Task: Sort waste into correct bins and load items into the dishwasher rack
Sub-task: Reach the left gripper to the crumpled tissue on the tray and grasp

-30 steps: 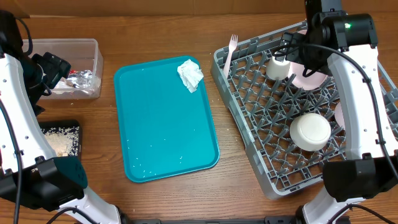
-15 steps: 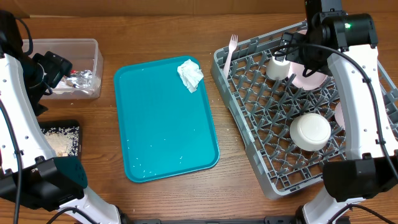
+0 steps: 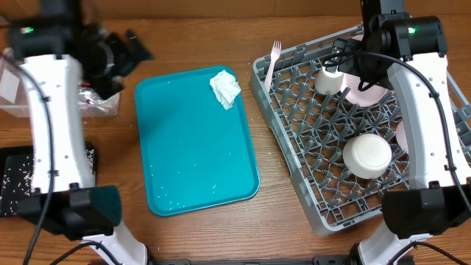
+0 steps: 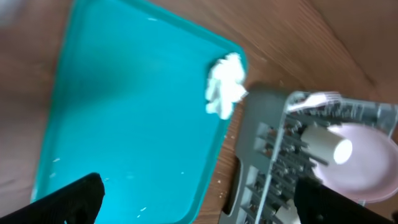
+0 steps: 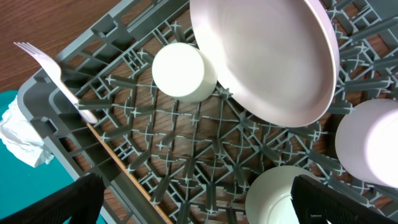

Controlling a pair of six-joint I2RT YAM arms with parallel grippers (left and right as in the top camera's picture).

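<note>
One crumpled white napkin (image 3: 225,88) (image 4: 225,87) lies at the far right corner of the teal serving tray (image 3: 191,154). My left gripper (image 3: 129,62) (image 4: 199,211) hovers open and empty by that tray's far left corner. The clear tub (image 3: 103,103) with foil inside is partly hidden by the left arm. The black tray (image 3: 18,180) holds rice. In the grey rack (image 3: 324,191) (image 5: 205,143) are a plate (image 5: 267,56), a cup (image 3: 329,79) (image 5: 180,71), two bowls (image 3: 367,154) (image 5: 280,196), a fork (image 3: 274,55) (image 5: 50,68) and a chopstick (image 5: 121,168). My right gripper (image 3: 344,62) (image 5: 202,211) hangs open above the rack.
The teal serving tray carries only small crumbs besides the napkin. Bare wooden table (image 3: 191,22) shows behind the tray and between the tray and the rack. The right arm (image 3: 430,110) arches over the rack's right side.
My left arm has swung up and to the right, from over the clear tub to the teal tray's far left corner. The right arm and the rack's contents have not moved.
</note>
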